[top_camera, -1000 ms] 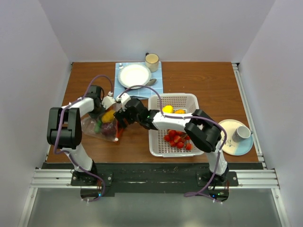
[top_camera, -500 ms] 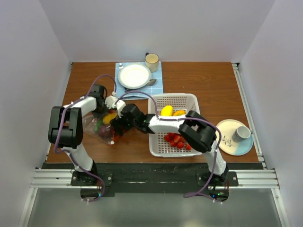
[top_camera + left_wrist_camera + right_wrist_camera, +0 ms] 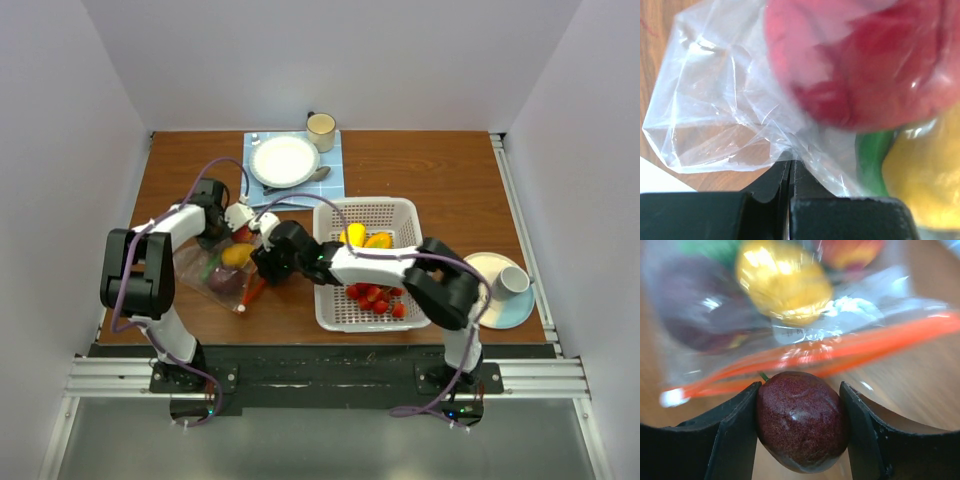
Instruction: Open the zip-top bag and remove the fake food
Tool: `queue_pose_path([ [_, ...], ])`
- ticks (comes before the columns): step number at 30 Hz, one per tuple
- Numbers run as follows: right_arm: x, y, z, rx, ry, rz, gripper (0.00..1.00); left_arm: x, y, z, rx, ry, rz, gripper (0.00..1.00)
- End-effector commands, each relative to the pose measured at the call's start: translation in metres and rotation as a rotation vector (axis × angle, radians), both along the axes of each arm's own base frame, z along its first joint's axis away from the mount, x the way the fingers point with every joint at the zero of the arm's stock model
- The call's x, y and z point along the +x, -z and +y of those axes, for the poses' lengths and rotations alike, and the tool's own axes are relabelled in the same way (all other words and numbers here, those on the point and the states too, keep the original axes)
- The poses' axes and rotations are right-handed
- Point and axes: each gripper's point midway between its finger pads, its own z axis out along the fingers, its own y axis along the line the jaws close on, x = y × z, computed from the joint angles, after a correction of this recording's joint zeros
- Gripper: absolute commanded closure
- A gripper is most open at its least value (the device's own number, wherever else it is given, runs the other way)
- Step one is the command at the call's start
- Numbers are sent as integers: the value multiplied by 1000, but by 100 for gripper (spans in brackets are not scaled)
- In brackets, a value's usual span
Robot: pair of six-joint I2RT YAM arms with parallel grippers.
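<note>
The zip-top bag (image 3: 205, 270) lies at the left of the table, clear and crinkled (image 3: 725, 100), its orange-red zip strip (image 3: 850, 352) facing the right arm. My left gripper (image 3: 790, 167) is shut on a pinch of the bag's plastic at its far corner (image 3: 232, 222). Just outside the zip strip, my right gripper (image 3: 801, 430) is shut on a maroon piece of fake food (image 3: 801, 427), one finger on each side; in the top view it sits at the bag's mouth (image 3: 262, 268). Inside the bag show a yellow piece (image 3: 782, 282), a red piece (image 3: 865, 60) and a green piece (image 3: 875, 160).
A white basket (image 3: 330, 300) right of the bag holds yellow, orange and small red pieces. At the back, a white plate (image 3: 284, 160) on a blue mat, a spoon and a cup (image 3: 321, 130). A plate with a mug (image 3: 500, 285) stands at the right edge.
My right gripper's jaws have closed from wide open onto the maroon piece at the bag's mouth and moved slightly toward the front of the table. The left gripper keeps its pinch on the bag.
</note>
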Motion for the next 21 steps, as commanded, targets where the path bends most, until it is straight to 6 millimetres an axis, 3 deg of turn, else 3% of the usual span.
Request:
queue_pose_path([
  [1, 8, -94, -39, 50, 105, -145, 68, 20, -59, -7, -56, -47, -115, 100],
  [3, 10, -107, -70, 12, 185, -180, 69, 29, -85, -10, -70, -47, -155, 100],
  [4, 10, -98, -89, -23, 227, -182, 71, 29, -94, -10, -73, -46, -171, 100],
  [6, 22, -105, -126, -32, 397, -229, 83, 29, -110, -16, -103, -46, -178, 100],
  [7, 30, -98, -145, -50, 463, -230, 86, 26, -115, -23, -140, -34, -174, 100],
  [8, 30, -80, -163, -91, 504, -216, 90, 27, -124, -27, -160, -34, -182, 100],
  [10, 37, -69, -187, -128, 598, -226, 91, 19, -130, -38, -212, -26, -165, 100],
  [13, 37, -48, -196, -199, 614, -204, 61, 16, -133, -43, -227, -21, -170, 100],
  [14, 38, -51, -191, -198, 599, -192, 36, 13, -129, -43, -225, -24, -159, 100],
  [16, 36, -60, -173, -166, 541, -171, 13, 10, -120, -39, -203, -35, -144, 100],
  [17, 34, -63, -169, -156, 526, -172, 1, 2, -107, -36, -189, -42, -114, 100],
  [21, 15, -92, -143, -85, 432, -258, 1, -2, -75, -26, -132, -50, -104, 100],
])
